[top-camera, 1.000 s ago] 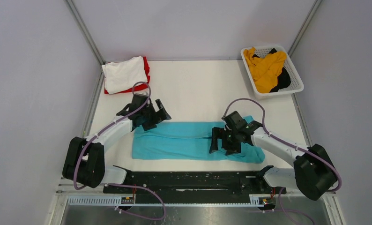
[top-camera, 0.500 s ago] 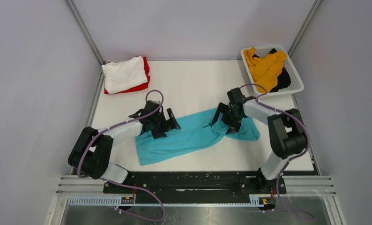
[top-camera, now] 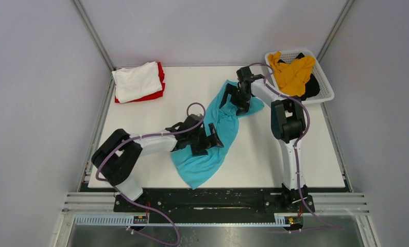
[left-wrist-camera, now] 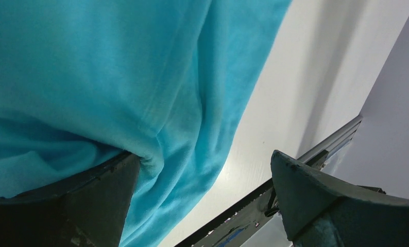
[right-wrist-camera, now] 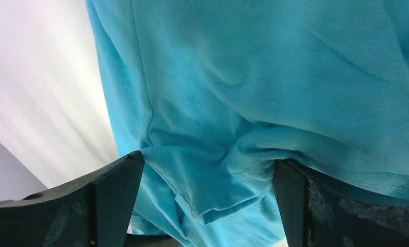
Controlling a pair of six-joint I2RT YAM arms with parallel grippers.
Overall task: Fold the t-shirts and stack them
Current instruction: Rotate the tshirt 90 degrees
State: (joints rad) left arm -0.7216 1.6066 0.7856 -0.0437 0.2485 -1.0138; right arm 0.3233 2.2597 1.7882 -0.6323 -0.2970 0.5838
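A teal t-shirt point(top-camera: 224, 126) lies folded lengthwise in a long strip, slanting from the back right toward the near middle of the table. My left gripper point(top-camera: 211, 140) rests on its middle with jaws wide, and one finger point(left-wrist-camera: 89, 200) digs into the teal cloth point(left-wrist-camera: 115, 77). My right gripper point(top-camera: 237, 100) is open on the far end, where a bunched fold of teal cloth point(right-wrist-camera: 269, 77) lies between its spread fingers. A folded white t-shirt point(top-camera: 136, 80) lies on a red one point(top-camera: 162, 77) at the back left. Mustard yellow point(top-camera: 294, 77) and black point(top-camera: 311, 88) shirts sit crumpled in the basket.
The white mesh basket point(top-camera: 323, 77) stands at the back right corner, close to my right arm's forearm. Grey walls enclose the table on three sides. A black rail point(top-camera: 207, 198) runs along the near edge by the arm bases.
The teal shirt has swung from lying level along the near edge to a steep diagonal. My right gripper went to the back beside the basket; my left gripper moved right toward the centre.
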